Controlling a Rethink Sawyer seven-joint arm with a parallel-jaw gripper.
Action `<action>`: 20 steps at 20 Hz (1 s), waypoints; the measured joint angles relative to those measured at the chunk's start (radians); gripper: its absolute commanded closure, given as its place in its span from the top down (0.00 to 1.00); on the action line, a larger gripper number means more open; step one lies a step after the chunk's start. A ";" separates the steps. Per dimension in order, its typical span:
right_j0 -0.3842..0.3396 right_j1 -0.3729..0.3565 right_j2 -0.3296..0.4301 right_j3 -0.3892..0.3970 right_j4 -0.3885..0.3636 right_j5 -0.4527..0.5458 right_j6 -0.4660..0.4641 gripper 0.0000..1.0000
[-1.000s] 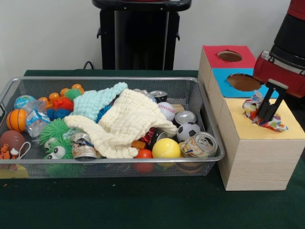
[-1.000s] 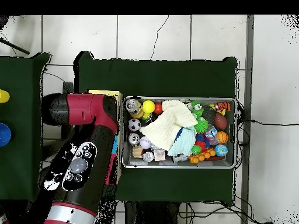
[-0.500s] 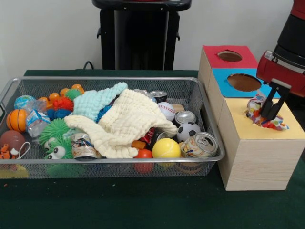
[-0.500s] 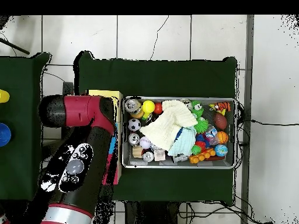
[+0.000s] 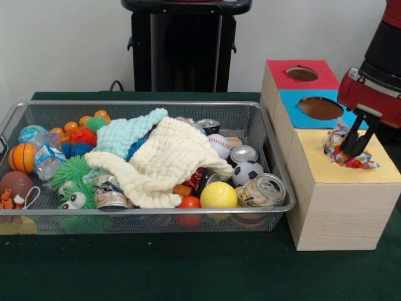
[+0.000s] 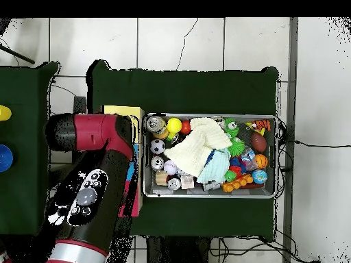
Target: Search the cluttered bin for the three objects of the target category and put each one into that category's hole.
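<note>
Claw (image 5: 355, 149) is down over the yellow section of the wooden sorting box (image 5: 332, 200), fingers narrow and pinching a spotted fabric piece (image 5: 341, 145) that is bunched partly into the hole right under the tips. Just behind the claw: blue section hole (image 5: 320, 108), then red section hole (image 5: 302, 73). The wire mesh bin (image 5: 188, 210) sits beside the box on the green table (image 5: 188, 269), well off to the claw's side. Cream waffle cloth (image 5: 164, 164) and mint-green cloth (image 5: 128, 133) lie on top of the clutter. Overhead, the arm (image 6: 92, 185) covers the box; claw hidden there.
</note>
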 measured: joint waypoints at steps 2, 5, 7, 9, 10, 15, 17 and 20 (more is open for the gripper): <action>0.002 0.002 0.000 0.000 0.000 0.000 0.000 0.00; 0.007 0.008 0.000 0.000 0.002 0.000 0.000 0.00; 0.009 0.010 0.000 0.001 0.005 0.000 0.000 0.00; 0.010 0.012 0.000 0.004 0.011 0.000 0.000 0.00; 0.011 0.013 0.000 0.005 0.015 0.000 0.000 0.00; 0.012 0.016 0.000 0.007 0.026 -0.002 0.000 0.00; 0.013 0.017 -0.002 0.007 0.029 -0.004 0.000 0.00; 0.015 0.019 -0.003 0.008 0.030 -0.006 0.000 0.00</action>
